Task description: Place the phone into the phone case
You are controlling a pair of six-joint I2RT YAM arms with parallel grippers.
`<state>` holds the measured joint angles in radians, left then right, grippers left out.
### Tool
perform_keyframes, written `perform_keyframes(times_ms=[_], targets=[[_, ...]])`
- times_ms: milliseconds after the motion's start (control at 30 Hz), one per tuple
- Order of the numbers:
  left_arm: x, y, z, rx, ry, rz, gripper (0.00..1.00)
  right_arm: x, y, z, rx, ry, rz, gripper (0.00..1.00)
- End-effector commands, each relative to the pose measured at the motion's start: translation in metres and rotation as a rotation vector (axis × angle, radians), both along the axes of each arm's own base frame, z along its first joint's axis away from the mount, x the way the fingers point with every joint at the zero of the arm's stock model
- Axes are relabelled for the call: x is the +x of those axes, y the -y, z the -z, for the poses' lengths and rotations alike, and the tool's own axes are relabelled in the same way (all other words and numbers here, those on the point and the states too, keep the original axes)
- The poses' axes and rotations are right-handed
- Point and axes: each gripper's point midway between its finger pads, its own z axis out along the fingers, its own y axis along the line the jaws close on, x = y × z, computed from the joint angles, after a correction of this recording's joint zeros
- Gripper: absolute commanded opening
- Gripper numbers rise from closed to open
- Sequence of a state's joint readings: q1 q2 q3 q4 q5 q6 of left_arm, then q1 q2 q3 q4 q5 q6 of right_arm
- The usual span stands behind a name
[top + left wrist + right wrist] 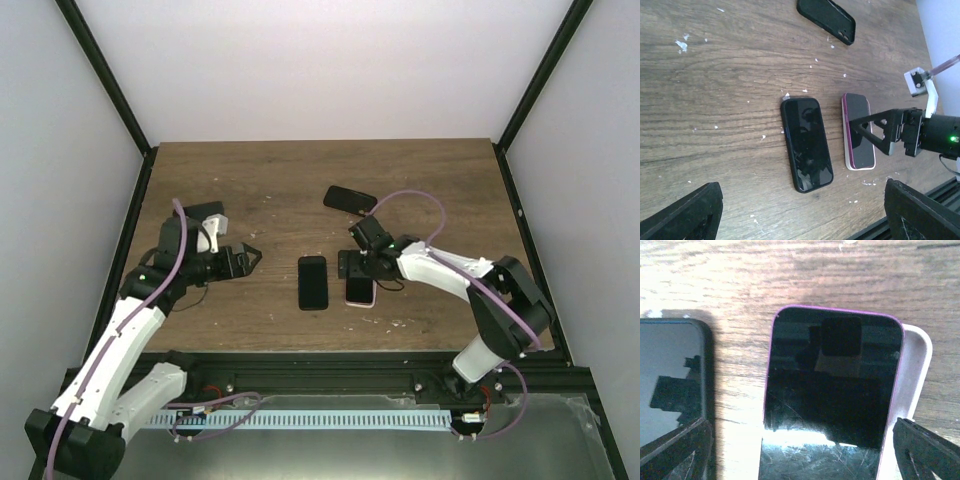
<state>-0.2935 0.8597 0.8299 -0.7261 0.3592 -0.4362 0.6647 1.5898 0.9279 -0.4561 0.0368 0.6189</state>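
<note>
A phone with a purple edge (832,390) lies screen up on a white case (915,365). It is shifted left, so the case's right rim shows beside it. Both show in the top view (360,290) and the left wrist view (859,131). My right gripper (356,265) is open, low over the phone's far end, with its fingers (675,450) on either side of the phone and not gripping it. My left gripper (243,260) is open and empty, left of the phones and apart from them.
A black phone in a black case (312,282) lies just left of the purple phone, and also shows in the left wrist view (806,144). An empty black case (350,199) lies farther back. The table's front edge and a black rail (320,365) run near the phones.
</note>
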Motion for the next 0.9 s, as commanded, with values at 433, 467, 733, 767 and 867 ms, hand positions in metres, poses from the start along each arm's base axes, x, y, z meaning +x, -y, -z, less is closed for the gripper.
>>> perform_keyframes(times_ms=[433,467,733,767,867], targets=[[0.015,0.048,0.001,-0.06,-0.057,0.087,0.84,0.026,0.026,0.005,0.174,0.031,0.062,0.96],[0.015,0.049,0.002,-0.064,-0.065,0.083,0.84,0.026,0.025,0.009,0.176,0.022,0.058,0.96],[0.02,0.053,0.025,-0.065,-0.13,0.056,0.81,0.028,0.011,0.016,0.23,0.027,-0.011,0.93],[0.021,0.054,0.027,-0.069,-0.134,0.054,0.8,0.028,0.008,0.017,0.245,0.026,-0.026,0.91],[0.026,0.06,0.035,-0.089,-0.159,0.047,0.75,0.026,-0.002,0.013,0.297,0.033,-0.066,0.85]])
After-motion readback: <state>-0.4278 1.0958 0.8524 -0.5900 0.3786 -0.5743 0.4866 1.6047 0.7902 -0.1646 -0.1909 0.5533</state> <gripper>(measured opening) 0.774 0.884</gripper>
